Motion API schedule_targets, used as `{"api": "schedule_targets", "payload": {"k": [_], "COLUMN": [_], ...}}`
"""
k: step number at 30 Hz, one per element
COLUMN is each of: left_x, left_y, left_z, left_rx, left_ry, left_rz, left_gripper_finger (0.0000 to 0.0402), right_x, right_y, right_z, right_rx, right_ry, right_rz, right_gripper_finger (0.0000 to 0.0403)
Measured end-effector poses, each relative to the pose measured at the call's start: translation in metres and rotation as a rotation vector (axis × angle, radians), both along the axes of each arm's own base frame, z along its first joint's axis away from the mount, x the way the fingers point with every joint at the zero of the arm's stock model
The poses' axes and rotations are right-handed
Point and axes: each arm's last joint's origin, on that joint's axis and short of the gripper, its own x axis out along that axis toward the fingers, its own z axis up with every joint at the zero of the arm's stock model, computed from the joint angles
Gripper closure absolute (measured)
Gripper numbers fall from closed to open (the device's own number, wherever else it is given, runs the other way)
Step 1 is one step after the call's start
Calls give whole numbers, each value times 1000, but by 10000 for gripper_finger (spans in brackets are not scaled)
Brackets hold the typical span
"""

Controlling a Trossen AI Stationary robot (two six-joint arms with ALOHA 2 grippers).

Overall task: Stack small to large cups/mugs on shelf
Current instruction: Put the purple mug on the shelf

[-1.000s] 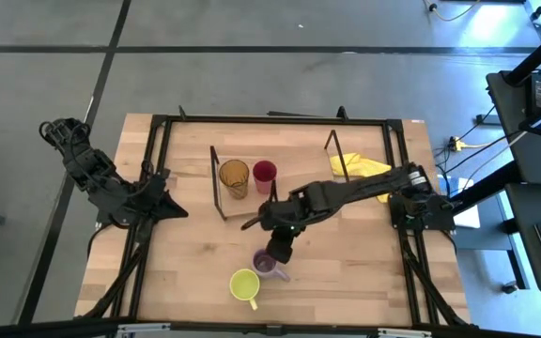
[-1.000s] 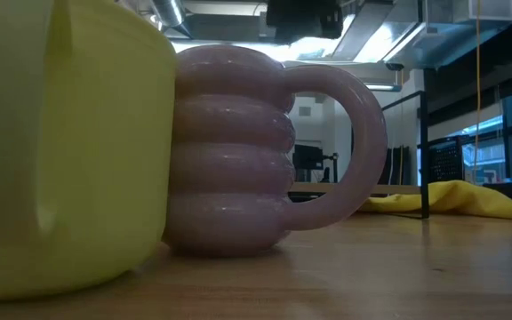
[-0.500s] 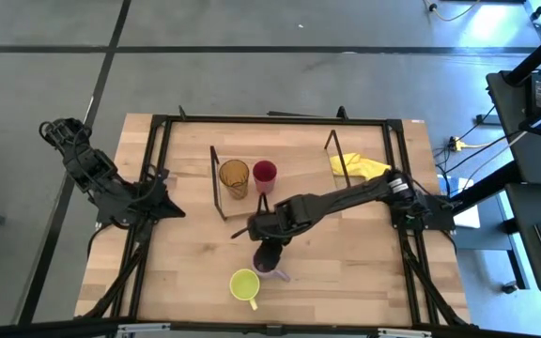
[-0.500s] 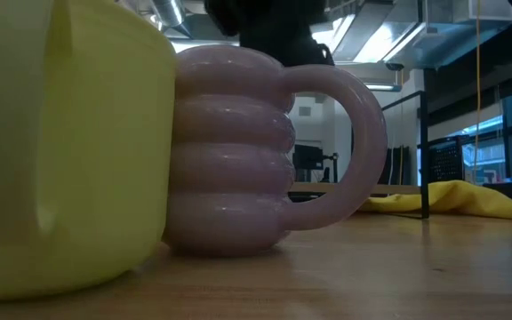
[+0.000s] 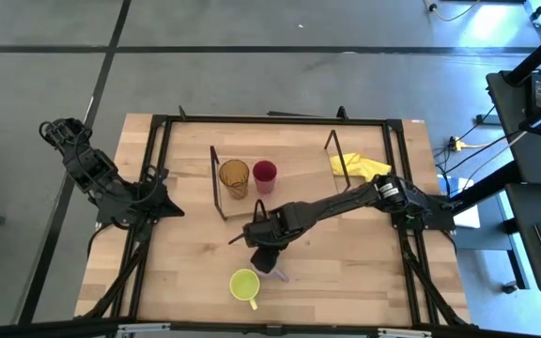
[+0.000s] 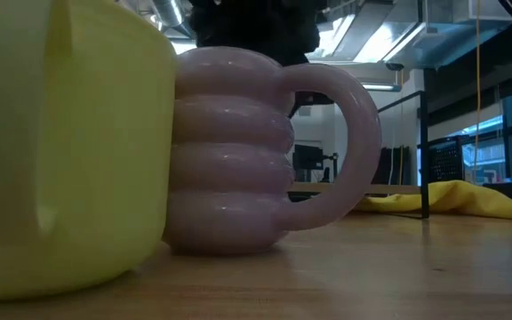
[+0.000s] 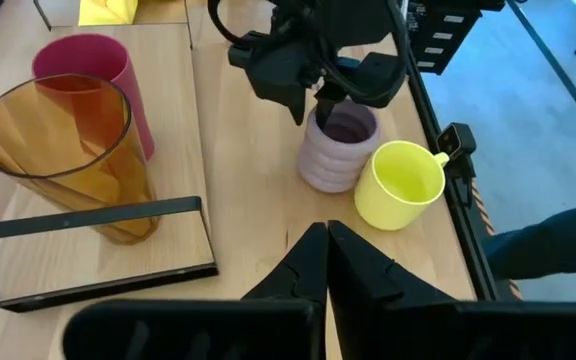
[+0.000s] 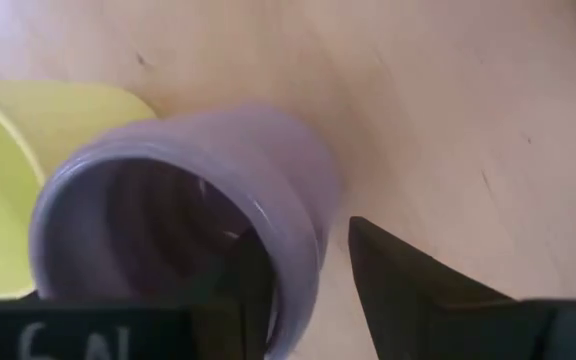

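Note:
The pale purple ribbed mug [image 8: 188,200] stands upright on the table, right beside the yellow-green mug [image 5: 244,284] near the near edge. My right gripper [image 8: 308,260] hangs over the purple mug [image 7: 333,150], open, with one finger inside it and one outside. The amber tumbler [image 5: 234,176] and the red cup [image 5: 265,173] stand side by side on the shelf [image 5: 299,174], at its left end. My left gripper [image 7: 318,250] is shut and waits at the table's left side. My right gripper comes from above, pointing down, and straddles the purple mug's wall [image 8: 303,235] at the rim, one finger [image 8: 243,290] inside and one finger [image 8: 398,290] outside. I cannot tell whether either finger touches the wall. The mug stands on the table.
A yellow cloth [image 5: 360,167] lies by the shelf's right wire frame [image 5: 336,155]. Black rails [image 5: 148,235] border the table. In the low view the yellow-green mug [image 6: 60,142] and the purple mug [image 6: 229,151] fill the foreground.
My right gripper has moved a little toward the table's left and near edge, and down onto the purple mug, so that its fingers now straddle the rim. In the low view its dark body has come down to the mug's top.

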Motion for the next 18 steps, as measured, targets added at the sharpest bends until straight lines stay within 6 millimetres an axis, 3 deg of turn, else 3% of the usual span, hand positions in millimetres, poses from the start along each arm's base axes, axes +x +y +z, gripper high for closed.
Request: {"api": "schedule_targets", "payload": {"k": [5,12,18], "left_x": [0,0,0], "left_y": [0,0,0], "left_z": [0,0,0], "left_rx": [19,20,20], "left_ry": [-3,-3,-3], "left_rz": [-14,-14,-14], "left_gripper_finger": [398,398,398], "right_x": [-5,-7,-7], "right_y": [-3,-5,-5], "right_z": [1,4,4], "right_rx": [-58,-62,-63], "right_ry": [33,45,48], "right_rz": [-30,-30,-27], "right_gripper_finger": [285,366,368]}}
